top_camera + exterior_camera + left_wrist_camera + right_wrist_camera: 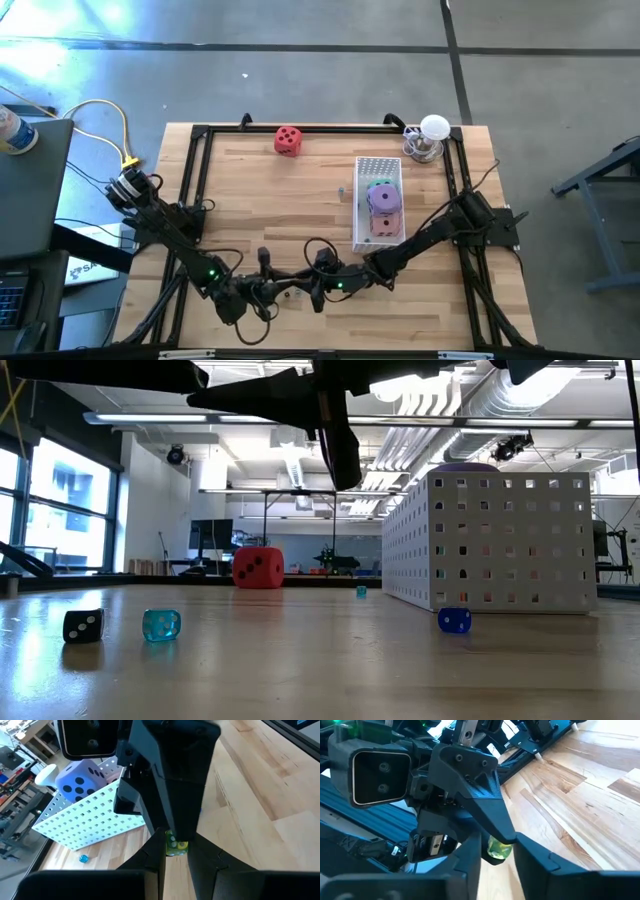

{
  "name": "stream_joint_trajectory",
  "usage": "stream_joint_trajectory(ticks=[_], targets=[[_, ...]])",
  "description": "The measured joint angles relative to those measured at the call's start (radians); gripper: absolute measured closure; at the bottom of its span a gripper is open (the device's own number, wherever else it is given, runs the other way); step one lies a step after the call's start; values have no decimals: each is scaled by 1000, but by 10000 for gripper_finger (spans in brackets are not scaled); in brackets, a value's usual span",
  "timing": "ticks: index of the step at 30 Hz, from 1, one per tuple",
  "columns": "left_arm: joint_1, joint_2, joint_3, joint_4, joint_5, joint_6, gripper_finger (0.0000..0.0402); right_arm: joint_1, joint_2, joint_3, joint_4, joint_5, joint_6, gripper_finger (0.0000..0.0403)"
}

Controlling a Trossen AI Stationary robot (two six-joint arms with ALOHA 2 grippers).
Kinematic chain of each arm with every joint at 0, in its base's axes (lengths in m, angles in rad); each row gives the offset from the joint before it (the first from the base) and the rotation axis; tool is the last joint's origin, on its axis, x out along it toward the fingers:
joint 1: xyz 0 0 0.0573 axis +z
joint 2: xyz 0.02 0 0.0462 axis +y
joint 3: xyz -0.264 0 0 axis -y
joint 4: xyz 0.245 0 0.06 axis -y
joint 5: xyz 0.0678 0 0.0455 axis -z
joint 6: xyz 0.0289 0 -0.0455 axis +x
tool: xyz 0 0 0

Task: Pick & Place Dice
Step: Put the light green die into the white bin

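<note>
The red die rests on the table near the far edge. The green die, purple die and pink die lie in a white perforated basket. My left gripper and right gripper meet above the near middle of the table. The left is shut on one tiny translucent yellow-green bead cube; the right is still closing on it. My left gripper pinches the tiny yellow-green bead cube between its two fingertips. The cube is lifted clear of the table. My right gripper has the same cube between its fingertips, coming from the opposite side, crosswise to the left gripper's fingers.
Tiny beads lie on the near table: a black one, a cyan one, a blue one by the basket wall and a teal one. A white-topped glass object stands at the far right corner.
</note>
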Motion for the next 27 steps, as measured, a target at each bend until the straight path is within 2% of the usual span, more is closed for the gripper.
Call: stream_joint_trajectory(ticks=[8, 20, 27], targets=[[0, 0, 0, -3, -4, 6, 348, 0, 0, 0, -3, -1, -15, 363], [0, 0, 0, -2, -3, 58, 346, -2, 0, 0, -9, -2, -27, 366], [-5, 0, 0, 6, 2, 101, 292, -4, -1, 0, -18, -6, -55, 368]])
